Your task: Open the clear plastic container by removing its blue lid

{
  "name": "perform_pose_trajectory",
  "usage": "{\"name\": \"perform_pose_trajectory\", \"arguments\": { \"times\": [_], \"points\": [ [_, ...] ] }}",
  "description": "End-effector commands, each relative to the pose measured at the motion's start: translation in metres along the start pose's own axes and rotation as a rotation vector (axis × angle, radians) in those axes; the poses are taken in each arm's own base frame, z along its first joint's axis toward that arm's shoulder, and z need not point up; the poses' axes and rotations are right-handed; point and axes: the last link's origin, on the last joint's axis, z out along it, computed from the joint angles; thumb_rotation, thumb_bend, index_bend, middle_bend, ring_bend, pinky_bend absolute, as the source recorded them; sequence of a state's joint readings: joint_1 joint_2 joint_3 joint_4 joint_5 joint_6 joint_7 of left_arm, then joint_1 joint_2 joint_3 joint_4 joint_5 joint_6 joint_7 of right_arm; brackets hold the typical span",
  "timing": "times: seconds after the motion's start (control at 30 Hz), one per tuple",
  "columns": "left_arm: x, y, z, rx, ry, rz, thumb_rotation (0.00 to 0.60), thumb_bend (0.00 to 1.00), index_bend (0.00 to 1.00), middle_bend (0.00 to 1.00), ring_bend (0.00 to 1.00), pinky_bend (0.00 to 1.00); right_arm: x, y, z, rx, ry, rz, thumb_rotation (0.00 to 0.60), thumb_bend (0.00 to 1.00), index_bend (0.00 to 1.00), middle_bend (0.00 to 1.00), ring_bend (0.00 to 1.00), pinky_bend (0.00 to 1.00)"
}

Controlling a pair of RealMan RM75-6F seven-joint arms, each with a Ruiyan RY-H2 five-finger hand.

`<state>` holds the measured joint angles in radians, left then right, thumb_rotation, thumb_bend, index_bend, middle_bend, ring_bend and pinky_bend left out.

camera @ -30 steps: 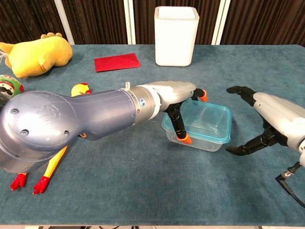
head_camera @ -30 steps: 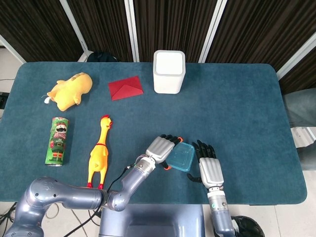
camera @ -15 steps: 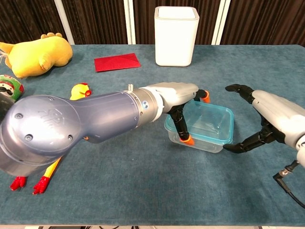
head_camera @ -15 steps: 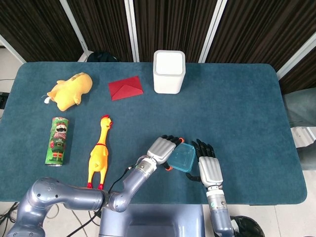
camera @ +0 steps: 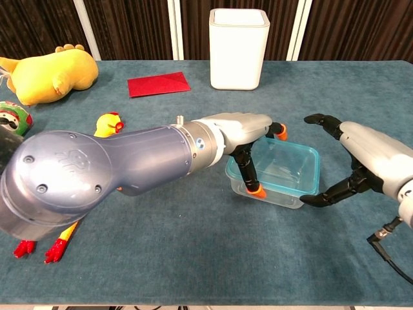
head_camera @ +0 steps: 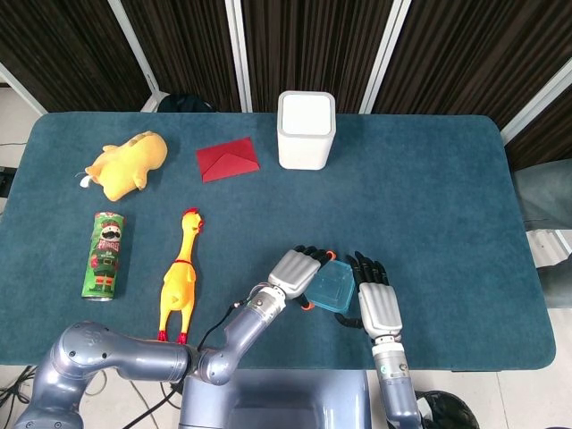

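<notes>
The clear plastic container [camera: 274, 173] with its blue lid [head_camera: 327, 287] sits on the tabletop [head_camera: 429, 197] near the front edge, between both hands. The left hand [camera: 242, 132] bears on it from 9 o'clock, its thumb at the near-left corner, its fingers at the far-left corner; whether they grip cannot be told. The right hand [camera: 361, 161] stands at 3 o'clock, fingers spread, holding nothing, one fingertip just beside the right wall. The long axis appears to run 10 to 4 o'clock. The left hand is nearer.
</notes>
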<state>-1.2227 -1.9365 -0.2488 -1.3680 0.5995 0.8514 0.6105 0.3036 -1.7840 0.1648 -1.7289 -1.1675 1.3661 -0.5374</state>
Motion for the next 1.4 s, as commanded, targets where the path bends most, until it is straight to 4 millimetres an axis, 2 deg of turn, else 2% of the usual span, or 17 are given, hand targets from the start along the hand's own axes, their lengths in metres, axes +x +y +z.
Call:
{"name": "perform_pose_trajectory", "arguments": {
  "times": [0.03,0.9,1.4],
  "points": [
    [0.001,0.0,0.0,-0.003,-0.001,0.003,0.6,0.15,0.16,0.23,0.18,0.32,0.001,0.0,0.002,-0.001,0.007,0.002,0.6,0.24,0.0,0.0,0.0,0.0],
    [-0.001,0.0,-0.001,-0.025,-0.024,0.059,0.6,0.15,0.16,0.23,0.18,0.34,0.014,-0.001,0.011,0.006,0.051,0.025,0.6,0.24,0.0,0.0,0.0,0.0],
    [-0.003,-0.001,0.0,-0.031,-0.011,0.089,0.6,0.18,0.16,0.23,0.24,0.41,0.016,-0.005,0.011,0.01,0.054,0.037,0.6,0.24,0.0,0.0,0.0,0.0]
  ]
}}
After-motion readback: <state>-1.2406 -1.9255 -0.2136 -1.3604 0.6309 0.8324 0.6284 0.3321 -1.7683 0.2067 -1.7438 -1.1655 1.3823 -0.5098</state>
